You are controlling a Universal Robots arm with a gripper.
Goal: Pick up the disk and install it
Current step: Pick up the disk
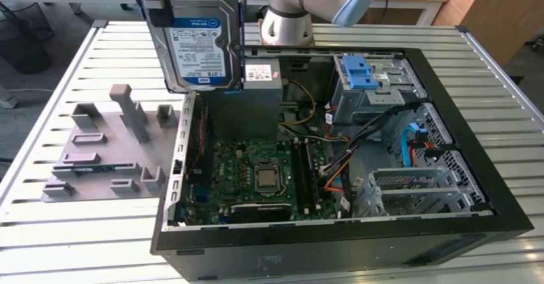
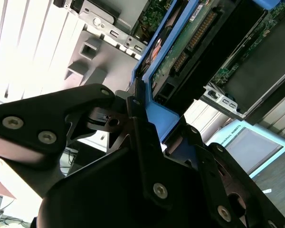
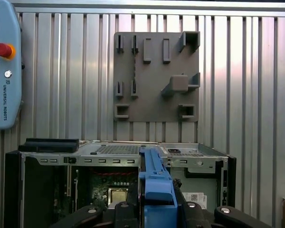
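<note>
The black metal fingers [image 2: 137,140] of the gripper [image 3: 156,197] pinch the blue plastic carrier frame of the disk [image 1: 200,39], a flat silver hard drive with a white-and-blue label. The disk hangs on edge just below them, in the air. Under it lies the open black computer case [image 1: 340,255] with its green motherboard [image 1: 255,169]. Beside the case, a grey slotted fixture plate [image 1: 102,150] rests on the slatted metal table [image 1: 68,246].

Top: flat silver disk in blue plastic frame [image 1: 200,42], cut off by picture edge.
Upper part: grey robot arm [image 1: 285,26], cut off.
</note>
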